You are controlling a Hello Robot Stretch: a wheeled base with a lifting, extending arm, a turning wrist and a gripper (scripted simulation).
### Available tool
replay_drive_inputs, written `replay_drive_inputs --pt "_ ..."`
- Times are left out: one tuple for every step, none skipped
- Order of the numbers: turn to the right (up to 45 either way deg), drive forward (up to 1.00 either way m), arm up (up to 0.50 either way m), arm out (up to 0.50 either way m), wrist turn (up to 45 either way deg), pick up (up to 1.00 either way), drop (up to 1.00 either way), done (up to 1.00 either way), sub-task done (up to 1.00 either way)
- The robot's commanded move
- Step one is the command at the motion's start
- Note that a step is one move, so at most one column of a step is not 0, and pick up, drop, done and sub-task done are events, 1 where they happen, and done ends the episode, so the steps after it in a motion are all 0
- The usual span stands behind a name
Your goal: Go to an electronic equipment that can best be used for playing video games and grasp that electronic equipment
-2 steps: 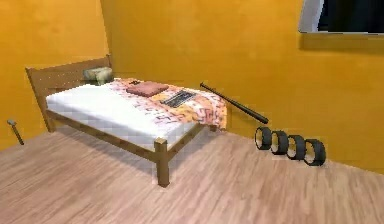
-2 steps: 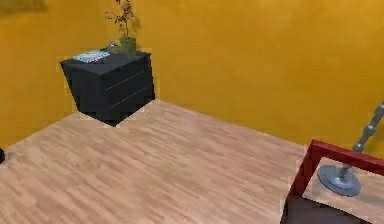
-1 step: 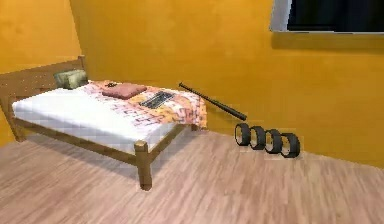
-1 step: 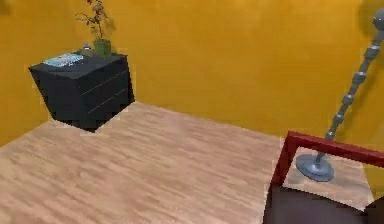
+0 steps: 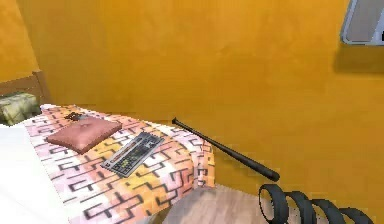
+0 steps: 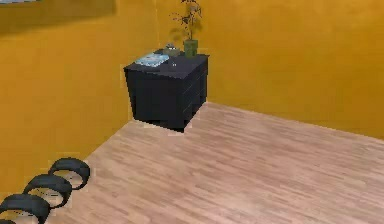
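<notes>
A flat dark grey slab with rows of key-like marks lies on a bed covered by a patterned pink and yellow quilt, in the forward view's lower left. Just behind it rests a pink cushion, with a small dark thing at its far edge. In the arm side view a black dresser stands against the orange wall; a pale flat thing and a small bowl-like blob lie on its top.
A black baseball bat leans off the bed's far corner. A row of tyres lies on the floor, seen again as tyres. A potted plant stands on the dresser. Open wooden floor spreads before it.
</notes>
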Motion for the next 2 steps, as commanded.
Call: replay_drive_inputs --pt "9.0 0.00 0.00 0.00 0.0 0.00 0.00 0.00 0.00" --pt "0.0 0.25 0.00 0.00 0.0 0.00 0.00 0.00 0.00"
